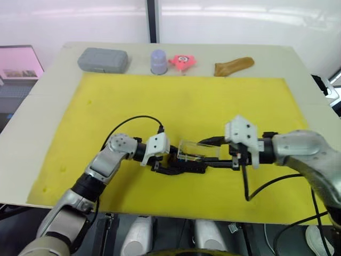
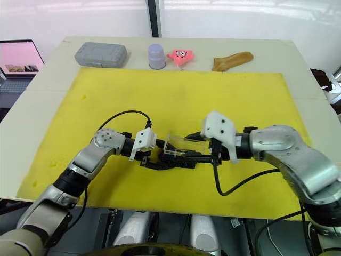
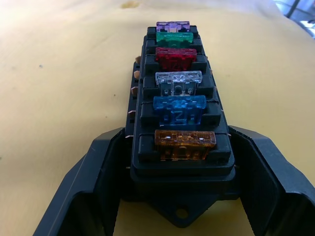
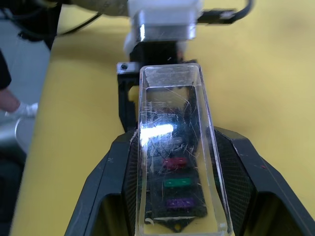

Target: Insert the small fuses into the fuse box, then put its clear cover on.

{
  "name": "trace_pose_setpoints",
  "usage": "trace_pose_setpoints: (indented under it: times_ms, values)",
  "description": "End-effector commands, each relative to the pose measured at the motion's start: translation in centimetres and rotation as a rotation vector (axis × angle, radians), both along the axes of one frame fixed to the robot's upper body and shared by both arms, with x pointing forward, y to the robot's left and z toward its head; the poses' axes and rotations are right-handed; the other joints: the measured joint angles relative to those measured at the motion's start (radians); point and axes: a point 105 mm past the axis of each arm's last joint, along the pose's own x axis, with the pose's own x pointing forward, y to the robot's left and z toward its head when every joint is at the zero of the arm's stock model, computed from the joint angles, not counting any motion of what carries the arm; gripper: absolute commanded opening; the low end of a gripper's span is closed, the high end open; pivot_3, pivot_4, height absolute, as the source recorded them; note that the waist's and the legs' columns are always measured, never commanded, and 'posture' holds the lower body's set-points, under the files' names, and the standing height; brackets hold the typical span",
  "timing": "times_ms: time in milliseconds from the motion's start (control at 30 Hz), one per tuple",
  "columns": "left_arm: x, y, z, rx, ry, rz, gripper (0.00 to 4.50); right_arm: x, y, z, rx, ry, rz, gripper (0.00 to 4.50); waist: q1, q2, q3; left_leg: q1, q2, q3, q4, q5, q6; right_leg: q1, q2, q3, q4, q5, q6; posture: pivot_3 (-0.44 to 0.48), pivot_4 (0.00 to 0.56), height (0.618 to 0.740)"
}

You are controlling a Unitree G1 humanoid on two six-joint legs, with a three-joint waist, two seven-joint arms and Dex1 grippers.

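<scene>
**Q:** What have your grippers got?

**A:** My left gripper [image 3: 179, 162] is clamped on the near end of the fuse box [image 3: 179, 128], one black finger down each side of it. My right gripper [image 4: 179, 196] grips the clear cover [image 4: 174, 147], fingers pressed to its long walls.

**Q:** Materials, shapes?

**A:** Fuse box: black moulded plastic, a narrow rectangular block, stepped shoulders, a small mounting tab with a hole at my end. Clear cover: transparent hard plastic, a long open-sided trough, its surface finely scratched and catching glare.

**Q:** The small fuses [image 3: 178, 81]?

**A:** Six, seated in one row along the top of the block. From my left wrist outward: orange, blue, clear, red, green, purple. Translucent plastic blades, all upright in their slots.

**Q:** Where does the cover sit?

**A:** Tilted above the box, its far end raised; red, green and purple fuses show through it. I cannot tell whether its low end touches the block.

**Q:** Surroundings?

**A:** All on a yellow foam mat [image 1: 186, 101], soft and slightly pitted, near its front edge. Beyond it on the pale table [image 1: 42, 85]: a grey ribbed case [image 1: 103, 60], a lavender cup [image 1: 159, 61], a pink star toy [image 1: 182, 61], a brown curved piece [image 1: 233, 65].
</scene>
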Motion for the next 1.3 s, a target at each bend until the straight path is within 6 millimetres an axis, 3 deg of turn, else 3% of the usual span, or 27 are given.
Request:
trace_pose_setpoints:
  times_ms: [33,300,533,800,967,1000,1133,1300]
  values:
    - [-0.1,-0.4,-0.1,0.009,-0.009,-0.037,2.60,0.2,0.3,-0.2,-0.040,-0.063,0.056,1.69,0.003,0.000,0.000,0.000,0.000,0.000,0.000,0.000,0.000,0.000,0.000,0.000,0.000,0.000,0.000,0.000,0.150,0.740]
    - [0.4,-0.2,-0.3,0.011,-0.036,-0.029,2.60,1.0,0.9,-1.9,-0.048,-0.025,0.047,1.69,0.002,0.000,0.000,0.000,0.000,-0.001,0.000,0.000,-0.001,0.000,-0.001,-0.001,0.000,0.000,0.000,0.000,0.150,0.740]
    - [0.6,-0.4,-0.2,-0.003,-0.051,0.001,2.60,1.7,-0.2,-3.3,-0.060,-0.015,-0.010,1.69,0.003,0.000,0.000,0.000,-0.001,-0.002,0.001,0.000,-0.001,0.001,-0.001,-0.001,0.000,0.000,0.000,0.000,0.150,0.740]
    - [0.6,-0.6,0.0,-0.008,-0.059,-0.001,2.60,1.6,-0.4,-2.6,-0.011,-0.010,-0.031,1.69,0.003,0.000,0.000,0.000,-0.001,-0.002,0.001,0.000,-0.001,0.001,-0.001,-0.001,0.000,0.001,0.001,0.000,0.150,0.740]
    - [0.5,-0.8,0.2,-0.016,-0.059,-0.005,2.60,1.7,-0.9,-2.6,-0.024,-0.019,-0.061,4.16,0.003,0.000,0.000,0.000,-0.001,-0.002,0.001,0.000,-0.001,0.001,-0.001,-0.001,0.000,0.001,0.001,0.000,0.150,0.740]
    - [0.5,-0.9,0.2,-0.018,-0.059,-0.007,2.60,1.4,-0.9,-2.5,-0.028,-0.020,-0.053,4.47,0.004,0.000,0.000,0.000,-0.001,-0.002,0.001,0.000,-0.001,0.001,-0.001,-0.001,0.000,0.001,0.001,0.000,0.150,0.740]
    - [0.4,-1.1,0.2,-0.020,-0.058,-0.012,2.60,1.2,-0.7,-1.7,-0.009,-0.042,-0.048,4.47,0.003,0.000,0.000,0.000,-0.001,-0.002,0.001,0.000,-0.001,0.001,-0.001,-0.001,0.000,0.001,0.001,0.000,0.150,0.740]
    - [0.4,-1.3,0.2,-0.024,-0.060,-0.014,2.60,2.3,-0.9,-1.4,0.012,-0.044,-0.106,4.47,0.003,0.000,0.000,0.000,-0.001,-0.002,0.001,0.000,-0.001,0.001,-0.001,-0.001,0.000,0.001,0.001,0.000,0.150,0.740]
